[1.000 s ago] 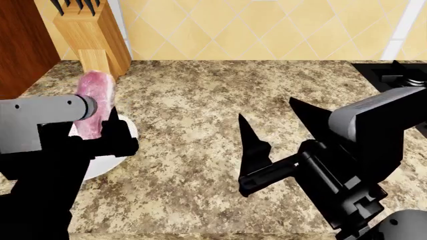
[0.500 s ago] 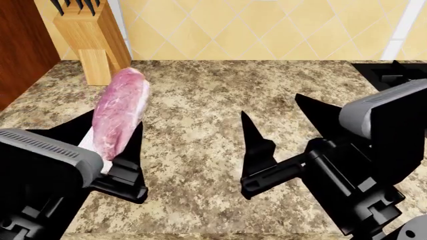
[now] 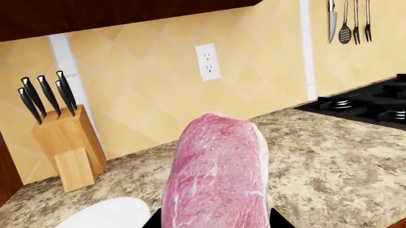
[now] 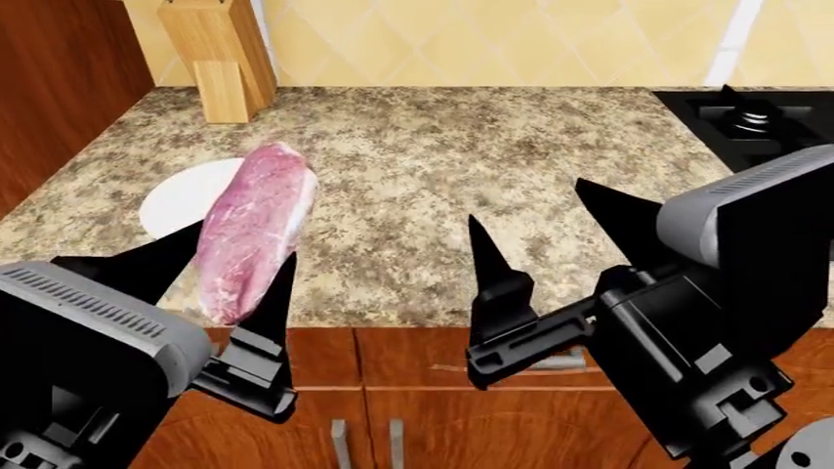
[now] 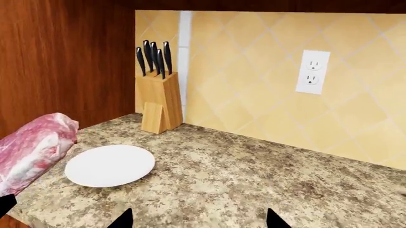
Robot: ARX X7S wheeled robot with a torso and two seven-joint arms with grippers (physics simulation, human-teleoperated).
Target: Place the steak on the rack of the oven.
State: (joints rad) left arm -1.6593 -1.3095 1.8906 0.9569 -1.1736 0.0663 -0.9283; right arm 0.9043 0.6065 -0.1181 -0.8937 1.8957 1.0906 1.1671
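The steak [image 4: 250,231], a pink-red marbled oblong, is held between the black fingers of my left gripper [image 4: 215,274] above the counter's front edge. Close up in the left wrist view the steak [image 3: 216,173] fills the middle, with the left gripper [image 3: 216,221] shut on it. It also shows at the edge of the right wrist view as the steak [image 5: 32,149]. My right gripper [image 4: 554,230] stands open over the counter with nothing between its fingers; it is the right gripper [image 5: 197,219] in its own view. The oven and its rack are out of view.
A white plate [image 4: 176,195] lies on the granite counter [image 4: 431,156] behind the steak. A wooden knife block [image 4: 222,54] stands at the back left beside a brown cabinet wall [image 4: 53,88]. A black gas hob [image 4: 749,122] is at the right. Drawer fronts [image 4: 404,362] show below the counter edge.
The view has drawn back from the counter, so its front edge and the drawers now show. The steak stays in my left gripper, now nearer the counter's front edge, clear of the plate.
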